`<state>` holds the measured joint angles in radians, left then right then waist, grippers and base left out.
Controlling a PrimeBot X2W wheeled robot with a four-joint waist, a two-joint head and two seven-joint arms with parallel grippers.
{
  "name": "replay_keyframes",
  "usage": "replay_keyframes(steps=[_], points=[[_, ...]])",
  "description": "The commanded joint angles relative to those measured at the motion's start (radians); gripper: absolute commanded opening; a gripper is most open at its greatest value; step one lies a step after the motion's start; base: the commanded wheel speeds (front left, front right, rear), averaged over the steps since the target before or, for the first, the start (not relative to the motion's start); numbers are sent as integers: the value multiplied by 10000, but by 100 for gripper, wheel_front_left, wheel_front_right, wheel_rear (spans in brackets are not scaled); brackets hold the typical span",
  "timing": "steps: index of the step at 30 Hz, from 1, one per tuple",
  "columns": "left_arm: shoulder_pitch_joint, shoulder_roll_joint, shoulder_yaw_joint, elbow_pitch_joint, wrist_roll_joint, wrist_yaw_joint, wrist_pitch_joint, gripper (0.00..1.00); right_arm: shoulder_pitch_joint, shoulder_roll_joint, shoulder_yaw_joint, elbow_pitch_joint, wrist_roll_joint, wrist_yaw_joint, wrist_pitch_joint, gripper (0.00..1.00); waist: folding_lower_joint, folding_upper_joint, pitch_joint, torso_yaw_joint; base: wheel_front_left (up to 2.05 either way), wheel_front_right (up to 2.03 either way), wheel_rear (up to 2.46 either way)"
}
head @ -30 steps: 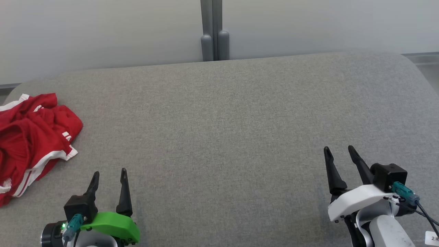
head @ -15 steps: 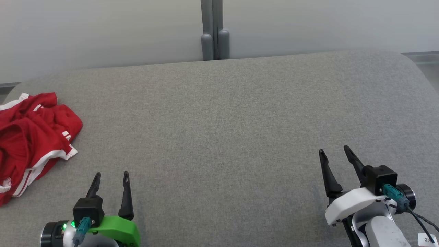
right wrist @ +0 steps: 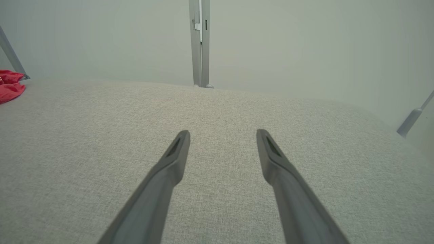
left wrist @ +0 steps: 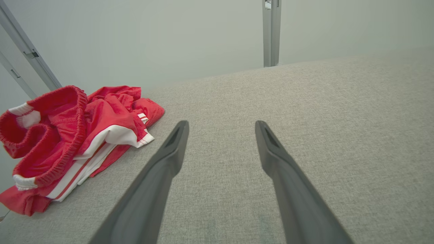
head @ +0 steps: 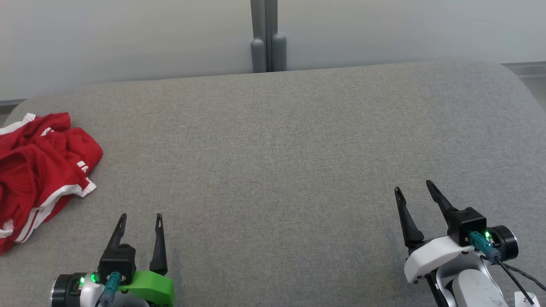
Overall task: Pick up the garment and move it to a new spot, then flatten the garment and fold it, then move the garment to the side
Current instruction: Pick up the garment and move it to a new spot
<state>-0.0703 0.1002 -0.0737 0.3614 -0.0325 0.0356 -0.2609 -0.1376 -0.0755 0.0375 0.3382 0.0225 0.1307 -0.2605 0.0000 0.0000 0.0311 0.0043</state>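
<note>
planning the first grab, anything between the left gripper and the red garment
Nothing visible. Bare grey cushion lies between the open left gripper and the crumpled red garment, which sits off to its left.

Soft, crumpled red cloth garment (head: 40, 170) lies on a matt, coarse-woven grey fabric surface (head: 277, 162).

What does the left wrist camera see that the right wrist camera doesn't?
Left wrist view's own: the open left gripper, plus the red shorts up close, with their stretchy waistband and white stripes.
Right wrist view's own: the open right gripper and a slanted grey rod at the far right.
Shared: the grey cushion, the upright grey post, and the shorts, just a small red bit at the right wrist view's left edge.
</note>
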Motion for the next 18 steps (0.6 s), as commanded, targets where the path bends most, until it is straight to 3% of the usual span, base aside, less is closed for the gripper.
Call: replay_keyframes(steps=[1, 12, 18], points=[[120, -27, 26, 4, 133, 35, -54, 100, -87, -24, -37, 26, -128, 1, -62, 100, 0, 0, 9, 4, 0, 0, 0], [90, -148, 292, 32, -26, -76, -53, 100, -63, 3, 80, 6, 25, 1, -62, 100, 0, 0, 59, 206, 0, 0, 0], [-103, -299, 326, -12, -91, -99, -51, 100, -187, -27, 502, -75, 198, -1, -62, 100, 0, 0, 328, 1382, 0, 0, 0]])
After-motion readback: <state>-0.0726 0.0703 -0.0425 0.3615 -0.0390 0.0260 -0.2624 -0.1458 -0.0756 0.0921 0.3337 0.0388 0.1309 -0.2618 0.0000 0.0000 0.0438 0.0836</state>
